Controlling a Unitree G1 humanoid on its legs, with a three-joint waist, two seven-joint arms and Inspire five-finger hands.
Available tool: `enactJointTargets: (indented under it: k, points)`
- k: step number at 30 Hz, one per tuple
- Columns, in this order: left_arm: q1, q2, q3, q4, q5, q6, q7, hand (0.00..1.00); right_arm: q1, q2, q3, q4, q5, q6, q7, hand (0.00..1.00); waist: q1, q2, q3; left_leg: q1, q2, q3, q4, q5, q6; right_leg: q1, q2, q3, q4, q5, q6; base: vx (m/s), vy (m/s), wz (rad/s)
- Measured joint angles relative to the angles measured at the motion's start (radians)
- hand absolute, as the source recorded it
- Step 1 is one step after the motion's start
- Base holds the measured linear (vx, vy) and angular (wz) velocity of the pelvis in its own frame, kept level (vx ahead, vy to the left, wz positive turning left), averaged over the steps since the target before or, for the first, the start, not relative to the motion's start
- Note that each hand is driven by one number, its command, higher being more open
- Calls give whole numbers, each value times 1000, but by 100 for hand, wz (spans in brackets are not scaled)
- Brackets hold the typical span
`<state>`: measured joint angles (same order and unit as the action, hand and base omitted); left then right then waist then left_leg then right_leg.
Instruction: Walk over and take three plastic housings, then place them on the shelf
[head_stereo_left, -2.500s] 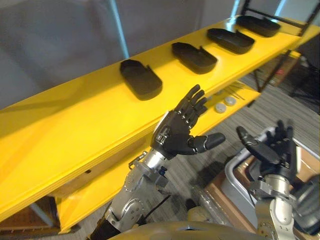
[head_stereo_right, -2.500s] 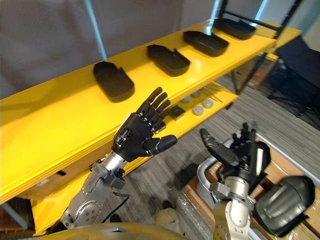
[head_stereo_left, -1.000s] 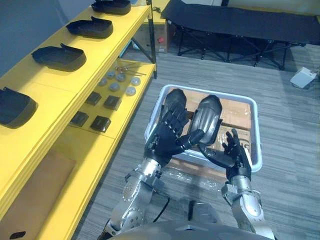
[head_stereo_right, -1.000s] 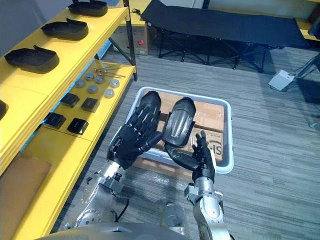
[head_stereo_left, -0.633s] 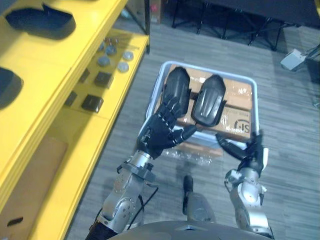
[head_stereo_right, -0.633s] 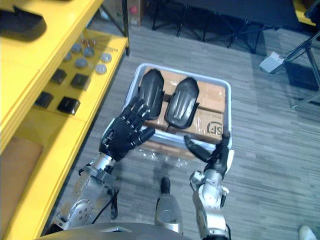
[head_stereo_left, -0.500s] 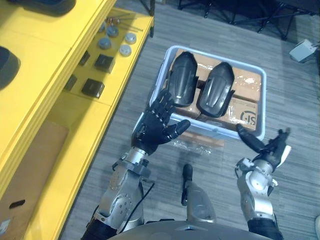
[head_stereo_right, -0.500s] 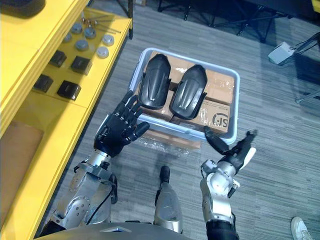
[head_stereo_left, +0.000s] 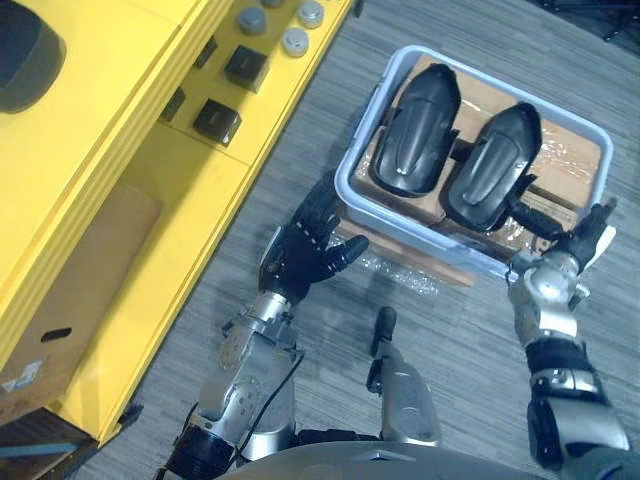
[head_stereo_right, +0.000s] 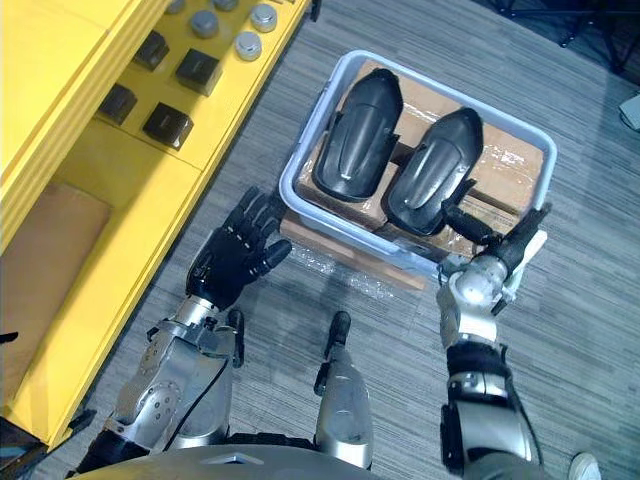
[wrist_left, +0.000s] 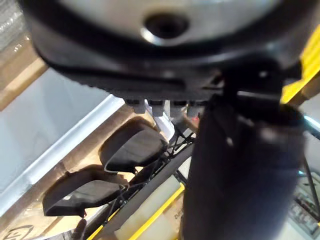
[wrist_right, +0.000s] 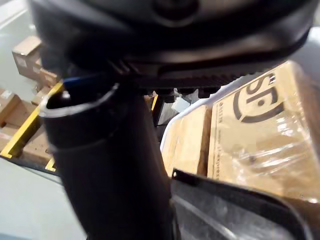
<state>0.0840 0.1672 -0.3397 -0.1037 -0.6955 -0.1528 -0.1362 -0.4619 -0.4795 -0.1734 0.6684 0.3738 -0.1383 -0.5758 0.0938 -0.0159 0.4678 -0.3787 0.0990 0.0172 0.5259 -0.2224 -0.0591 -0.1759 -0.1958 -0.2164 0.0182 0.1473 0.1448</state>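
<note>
Two black plastic housings, one on the left (head_stereo_left: 415, 130) and one on the right (head_stereo_left: 490, 165), lie side by side on wrapped cardboard inside a pale bin (head_stereo_left: 400, 222) on the floor. My left hand (head_stereo_left: 305, 250) is open, palm toward the bin's near left corner, a little short of it. My right hand (head_stereo_left: 572, 242) is open at the bin's near right corner, its thumb reaching over the rim toward the right housing. The left wrist view looks past the thumb (wrist_left: 240, 175) at both housings (wrist_left: 132, 145). Another housing (head_stereo_left: 25, 60) lies on the yellow shelf top (head_stereo_left: 90, 150).
The yellow shelf's lower board (head_stereo_left: 180, 190) holds small black blocks (head_stereo_left: 215, 120), round discs (head_stereo_left: 295, 40) and a brown cardboard box (head_stereo_left: 80, 270). Grey carpet floor (head_stereo_left: 450, 330) lies between the shelf and the bin.
The camera has swung from the shelf down to the bin. My hands have spread apart; the right hand has come up to the bin's near right corner, the left stays open by the left corner.
</note>
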Motion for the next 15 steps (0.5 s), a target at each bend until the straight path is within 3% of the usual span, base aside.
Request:
enactJointTargets:
  k: [5,13,14,15]
  points:
    - [-7,-18,-1,57,0,0,-1,100,-146,-94,27,151,36,46,39,100,19,31,20,-34,-11,-15,18,5,5,-23,-11,-22,19,0,0,-51,25,11]
    - [3,-43,-3,146,-2,-2,2,100,-307,-243,48,378,84,175,67,100,43,86,41,-68,-23,-19,31,14,14,-62,-28,-44,56,-1,0,-51,26,3]
    - [3,-47,-5,149,-2,-5,2,100,-319,-255,48,397,84,186,67,0,44,93,43,-69,-24,-19,31,15,14,-65,-30,-46,59,-1,0,-41,18,1]
    - [3,-55,-6,154,-4,-13,3,100,-340,-272,48,431,84,199,67,0,44,103,47,-69,-24,-19,32,16,15,-69,-31,-53,68,-1,-1,-47,15,0]
